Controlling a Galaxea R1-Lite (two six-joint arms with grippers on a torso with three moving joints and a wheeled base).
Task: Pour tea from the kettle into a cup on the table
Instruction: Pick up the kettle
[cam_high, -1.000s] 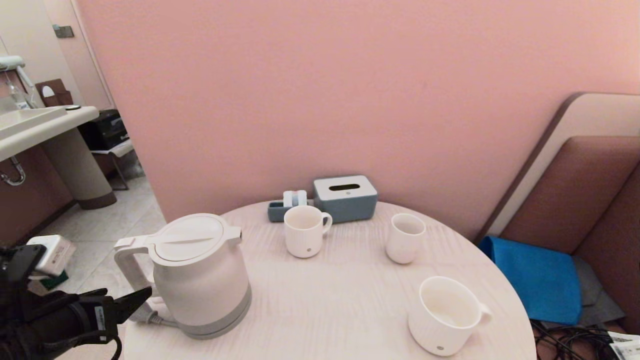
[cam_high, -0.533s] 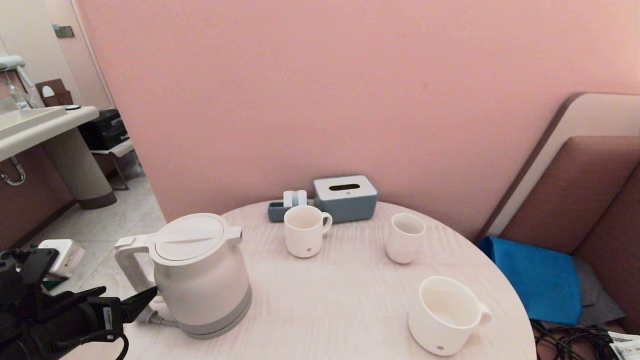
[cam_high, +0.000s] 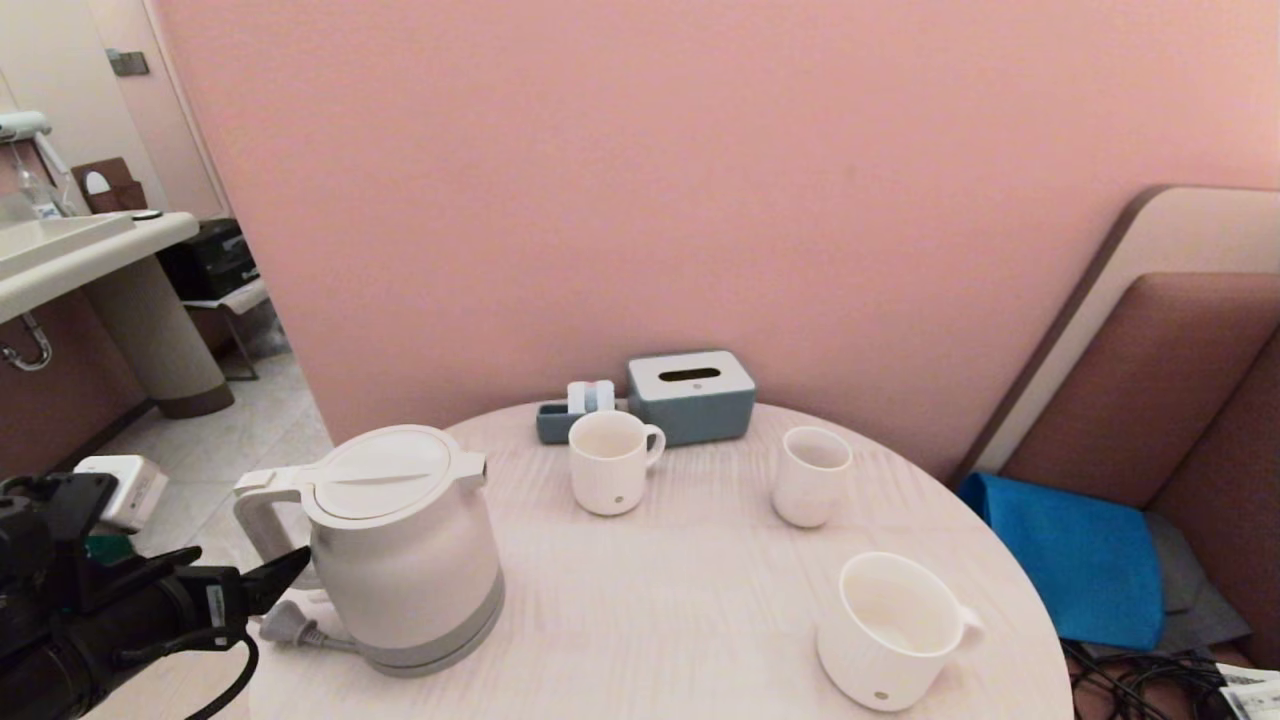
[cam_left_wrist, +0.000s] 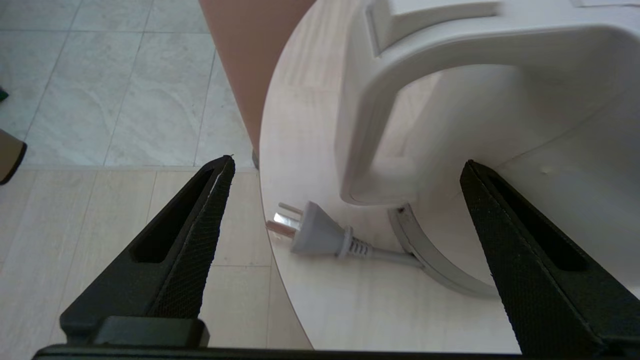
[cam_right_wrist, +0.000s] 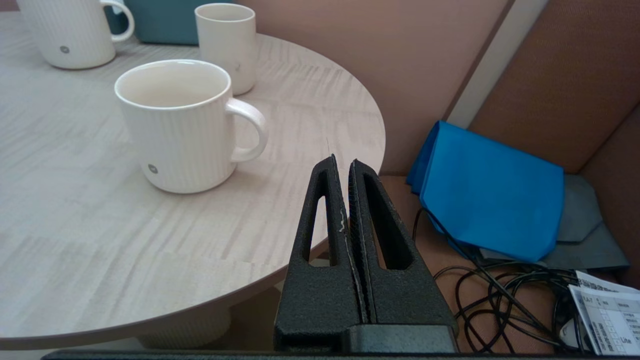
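Reaching for the handle (cam_high: 262, 520) of the kettle (cam_high: 400, 545) with the left gripper (cam_left_wrist: 345, 165), fingers (cam_left_wrist: 200, 235) spread wide, nothing held yet. Kettle standing upright near the left rim of the worktop (cam_high: 680, 600), handle turned outward toward the gripper, spout toward the middle. Judged best: slide in level so the upright bar of the handle sits between the two fingers, one finger through the loop and the other outside it, then close fully before lifting. Grip high on the bar, to curb swing when tipping. Worth watching the plug (cam_left_wrist: 312, 235) and its cord lying loose on the worktop just below the handle: likely to drag or snag on the lift.

Little spare worktop on the kettle's left; rim just beside the plug, floor below. Open, bare wood between the kettle and the cup (cam_high: 890, 630), which stands near the front right rim, handle pointing right, seemingly empty. Straight carry across looks free. Narrower mug (cam_high: 610, 475) and small cup (cam_high: 810, 490) well behind that path, tissue box (cam_high: 692, 395) against the wall. Pour needs care: cup close to the rim, so a nudge could push it off.

Right gripper (cam_right_wrist: 345, 162) parked off the worktop's right rim, fingers pressed together, empty.
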